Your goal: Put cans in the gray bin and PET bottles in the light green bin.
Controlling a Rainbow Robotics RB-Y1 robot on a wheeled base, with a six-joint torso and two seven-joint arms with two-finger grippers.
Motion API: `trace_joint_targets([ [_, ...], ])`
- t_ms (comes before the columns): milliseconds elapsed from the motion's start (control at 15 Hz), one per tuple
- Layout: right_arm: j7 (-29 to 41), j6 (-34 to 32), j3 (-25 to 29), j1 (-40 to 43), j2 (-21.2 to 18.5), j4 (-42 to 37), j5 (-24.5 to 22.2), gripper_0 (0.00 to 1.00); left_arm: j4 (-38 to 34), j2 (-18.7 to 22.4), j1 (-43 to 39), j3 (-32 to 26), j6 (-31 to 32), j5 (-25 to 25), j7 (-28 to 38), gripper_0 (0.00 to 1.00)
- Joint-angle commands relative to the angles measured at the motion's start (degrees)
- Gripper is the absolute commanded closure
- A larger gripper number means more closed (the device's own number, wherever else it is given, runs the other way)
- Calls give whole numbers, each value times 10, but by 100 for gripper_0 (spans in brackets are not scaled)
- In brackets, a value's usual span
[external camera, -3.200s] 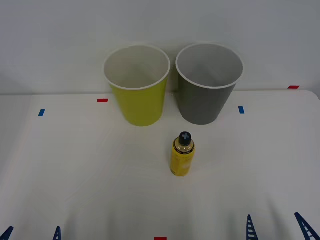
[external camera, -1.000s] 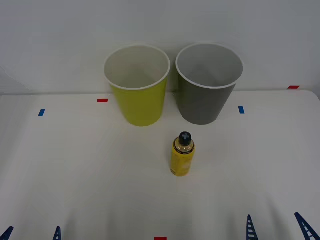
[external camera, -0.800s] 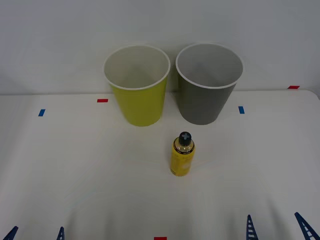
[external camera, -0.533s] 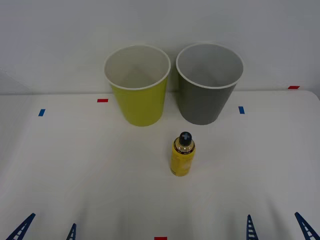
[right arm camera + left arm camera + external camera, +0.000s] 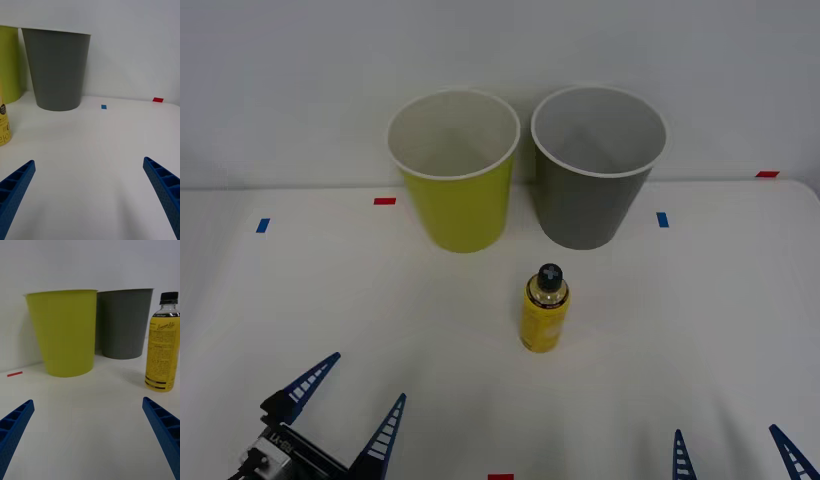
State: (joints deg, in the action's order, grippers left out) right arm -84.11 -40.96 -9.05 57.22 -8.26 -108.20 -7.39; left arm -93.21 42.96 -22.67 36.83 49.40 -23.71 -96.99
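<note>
I have the white table (image 5: 300, 300) spread out ahead of me, marked with small red and blue tape patches. At its far edge, against the wall, stand the two largest things: the round, tapered yellow-green plastic bin (image 5: 454, 170) on my left and the round, tapered dark gray plastic bin (image 5: 597, 166) on my right, close side by side with their pale mouths open upward, so either can take a drop from above.

My left gripper (image 5: 349, 398) sits over the near left part of the table, its blue ribbed fingers spread wide apart and holding nothing. I judge that wide spread suits closing around a bottle body, and the left wrist view has both bins and the bottle ahead of it. My right gripper (image 5: 733, 450) waits at the near right edge, fingers likewise apart and empty.

The small yellow plastic bottle with a black screw cap (image 5: 544, 308) stands upright on the table, in front of the gap between the bins, nearer the gray one, and well apart from both grippers. It belongs in the yellow-green bin, so I judge the reach-and-grasp step comes first, with nothing sorted yet.
</note>
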Motion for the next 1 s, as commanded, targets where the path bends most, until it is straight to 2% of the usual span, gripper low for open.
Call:
trace_joint_targets([
  [67, 0, 0, 0, 0, 0, 0, 0, 0, 0, 10, 68, 61, -22, -5, -8, 0],
  [267, 0, 0, 0, 0, 0, 0, 0, 0, 0, 1, 122, 78, -76, -12, -10, 0],
  [467, 0, 0, 0, 0, 0, 0, 0, 0, 0, -2, 159, 90, -99, -24, -7, 0],
  [600, 0, 0, 0, 0, 0, 0, 0, 0, 0, -17, 178, 112, -105, -37, -8, 0],
  [1000, 0, 0, 0, 0, 0, 0, 0, 0, 0, -70, 213, 113, -177, -62, -19, 0],
])
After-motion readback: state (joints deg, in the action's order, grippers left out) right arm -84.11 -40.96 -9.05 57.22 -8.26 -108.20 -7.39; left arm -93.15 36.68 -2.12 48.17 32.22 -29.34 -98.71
